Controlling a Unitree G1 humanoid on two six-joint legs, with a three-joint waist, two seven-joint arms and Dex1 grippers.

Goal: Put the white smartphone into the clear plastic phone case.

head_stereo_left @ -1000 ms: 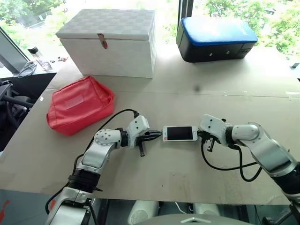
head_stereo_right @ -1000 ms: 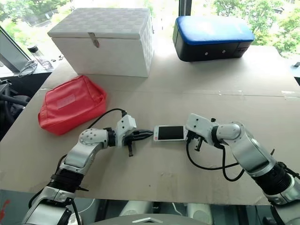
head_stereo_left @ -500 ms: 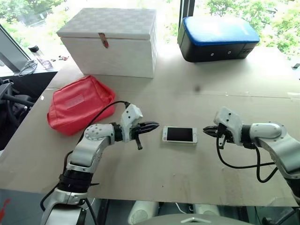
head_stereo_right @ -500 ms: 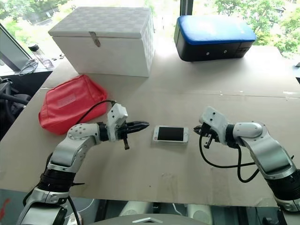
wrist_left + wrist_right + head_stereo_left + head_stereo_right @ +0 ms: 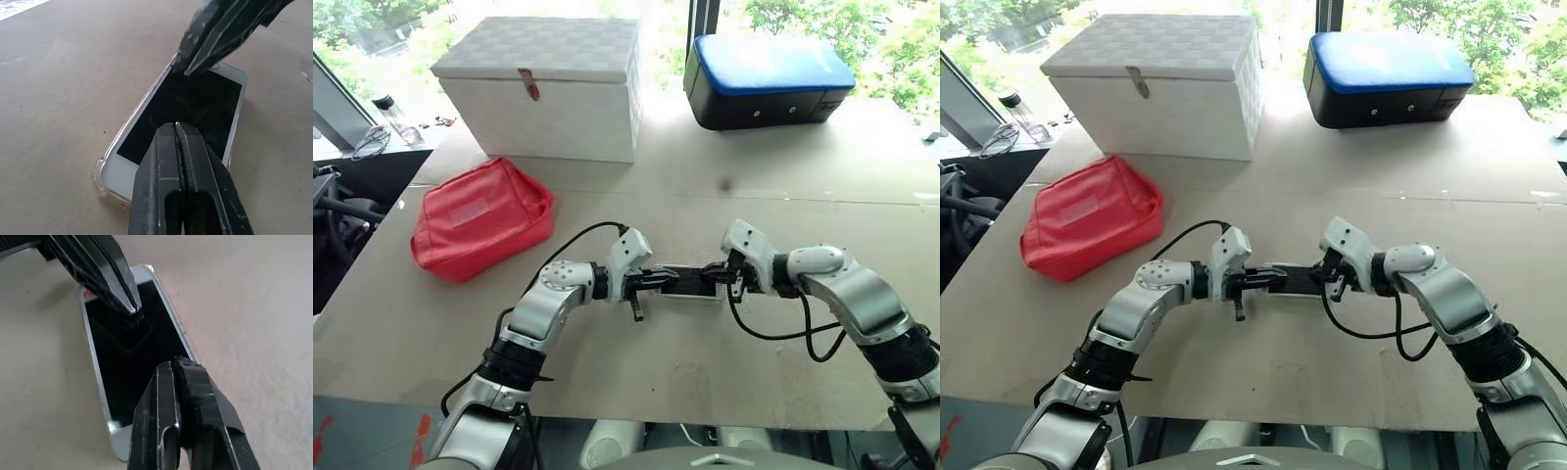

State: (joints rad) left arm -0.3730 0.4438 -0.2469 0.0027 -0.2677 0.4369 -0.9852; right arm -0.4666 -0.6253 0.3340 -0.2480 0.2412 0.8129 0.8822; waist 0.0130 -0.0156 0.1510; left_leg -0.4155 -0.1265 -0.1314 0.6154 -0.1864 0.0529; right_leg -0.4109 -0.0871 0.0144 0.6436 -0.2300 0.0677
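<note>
The phone (image 5: 195, 110) lies flat, screen up, near the centre of the counter (image 5: 724, 352), its long side running 9 to 3 o'clock across the head view. It sits in the case (image 5: 100, 171), whose clear rim and rounded corner show around the white end nearest the left wrist camera. Whether it is seated all round I cannot tell

The left tool (image 5: 671, 281) reaches in from 9 o'clock with its black fingers pressed together, nothing between them, the tip over the dark screen. The right tool (image 5: 717, 277) comes from 3 o'clock, its fingers also together and empty, the tip over the other half of the screen. The two tips face each other above the phone, near one another but apart. In the right wrist view the left tool's tip looks to be on the glass; whether the right one touches I cannot tell

Away from the phone: a red pouch (image 5: 480, 215) at about 10 o'clock, well apart; a white box (image 5: 543, 93) with a small reddish tab on its lid at 11 o'clock, toward the far edge; a black case with a blue top (image 5: 764, 78) at 1 o'clock, also toward the far edge. Black cables loop from both wrists down onto the counter
</note>
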